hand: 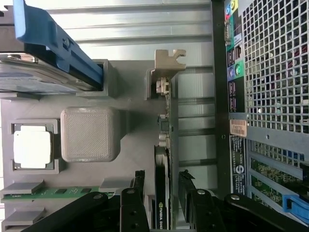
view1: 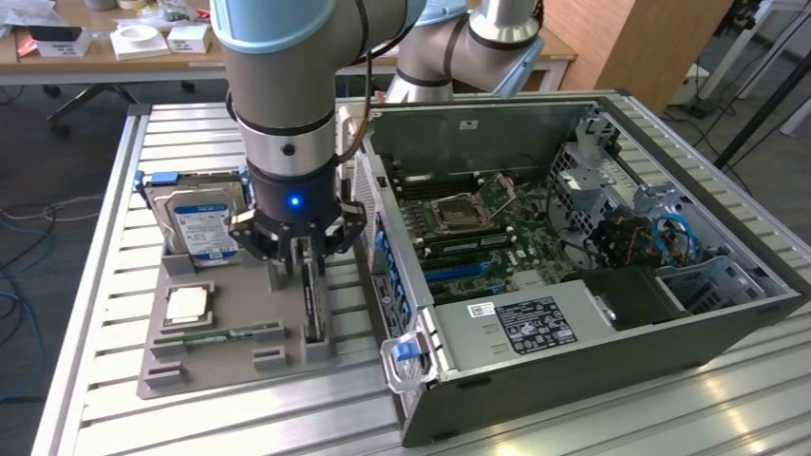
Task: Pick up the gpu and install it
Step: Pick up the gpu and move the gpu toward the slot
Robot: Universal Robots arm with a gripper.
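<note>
We see the claw (hand: 162,180) w/ fingers apart, one on each side of the gpu (hand: 164,130), not clamped on it. The card stands on edge in the grey tray (view1: 171,370), bracket end away from the claw. Same tray holds memory stick (view1: 235,334), CPU (view1: 190,304) & hard drive (view1: 203,228); open PC case (view1: 571,323) sits just on the exterior view's right.

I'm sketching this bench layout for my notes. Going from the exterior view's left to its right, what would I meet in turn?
From the left: hard drive → gpu standing on edge in the grey tray → motherboard inside the open computer case → blue cables.
</note>
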